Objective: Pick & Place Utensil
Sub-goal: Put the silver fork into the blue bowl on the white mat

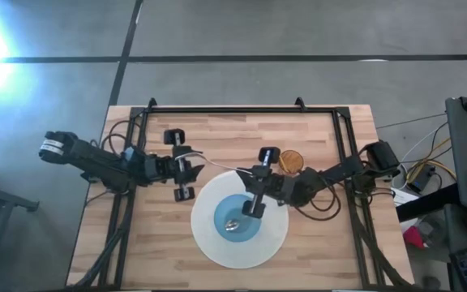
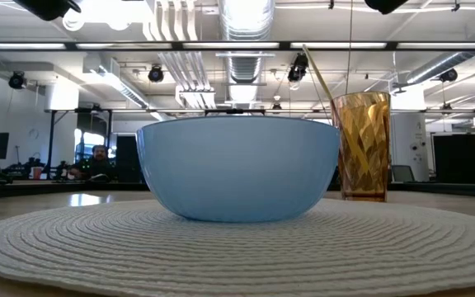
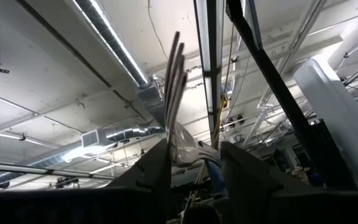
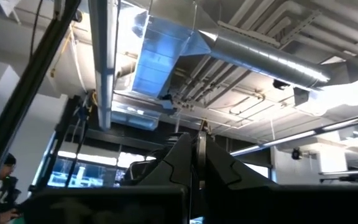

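Two arms up | your left gripper (image 3: 194, 165) opens around a fork (image 3: 174, 81), tines back towards the left arm, frame centre-left | right gripper (image 4: 197, 162) pinches the fork's thin handle (image 4: 200, 149) | blue bowl (image 1: 242, 217) lies right of the fork, nearer your right arm.

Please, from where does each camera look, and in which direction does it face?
High view: above the table, facing straight down; shows both arms, left gripper and right gripper.
Low view: at table-top height, facing level across the mat at the blue bowl and amber cup; hardly any robot shows.
Left wrist view: on the left arm, facing the ceiling; its own fingers stand open around a fork.
Right wrist view: on the right arm, facing the ceiling; its own gripper shows.
Shared: high and low views both show the bowl and the cup.
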You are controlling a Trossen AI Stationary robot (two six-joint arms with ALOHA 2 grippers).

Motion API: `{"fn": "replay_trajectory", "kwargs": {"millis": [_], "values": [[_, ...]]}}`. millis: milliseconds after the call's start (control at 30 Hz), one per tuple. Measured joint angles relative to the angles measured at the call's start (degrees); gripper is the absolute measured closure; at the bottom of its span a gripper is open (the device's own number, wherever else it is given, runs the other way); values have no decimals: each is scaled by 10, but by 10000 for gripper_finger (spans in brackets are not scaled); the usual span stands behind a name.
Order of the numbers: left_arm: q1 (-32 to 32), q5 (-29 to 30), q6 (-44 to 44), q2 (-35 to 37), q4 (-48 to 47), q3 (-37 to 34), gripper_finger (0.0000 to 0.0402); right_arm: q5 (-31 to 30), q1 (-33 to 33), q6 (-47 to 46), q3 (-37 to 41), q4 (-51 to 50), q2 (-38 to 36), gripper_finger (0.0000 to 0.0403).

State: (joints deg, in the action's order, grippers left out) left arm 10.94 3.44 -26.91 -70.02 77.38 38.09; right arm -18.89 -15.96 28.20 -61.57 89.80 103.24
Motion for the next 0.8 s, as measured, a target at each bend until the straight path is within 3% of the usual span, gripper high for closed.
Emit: {"fn": "replay_trajectory", "kwargs": {"millis": [333, 567, 800], "values": [[0, 38, 4, 13, -49, 0, 199, -23, -4, 8, 40, 0, -40, 394], [1, 66, 11, 48, -119, 0, 193, -30, -3, -11, 90, 1, -92, 395], [1, 92, 58, 103, -287, 0, 193, -40, -3, -58, 140, -73, -180, 395]]}}
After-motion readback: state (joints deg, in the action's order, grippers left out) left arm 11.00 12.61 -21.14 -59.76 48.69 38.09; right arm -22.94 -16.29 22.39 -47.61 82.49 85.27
